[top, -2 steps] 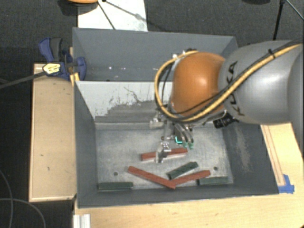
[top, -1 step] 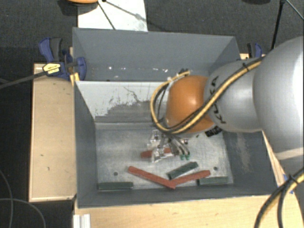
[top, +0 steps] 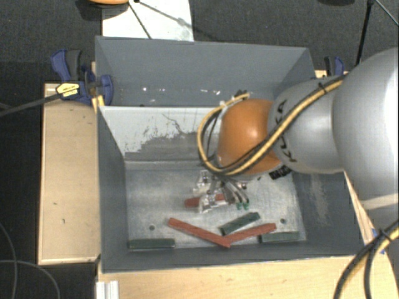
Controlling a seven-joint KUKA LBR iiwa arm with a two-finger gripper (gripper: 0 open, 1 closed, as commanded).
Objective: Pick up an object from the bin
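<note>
My gripper (top: 212, 199) hangs low over the middle of the bin floor, under the arm's orange cover. A small red piece (top: 192, 202) lies right at its left side; whether the two touch I cannot tell. Just in front and to the right, a short dark green block (top: 240, 223) lies slanted. In front of that, a long red bar (top: 196, 231) runs along the floor and meets a second red bar (top: 250, 232) in a shallow V.
A dark green bar (top: 151, 244) lies flat by the front wall at the left, and another dark green bar (top: 282, 236) at the front right. The arm and its cables cover the bin's right rear part.
</note>
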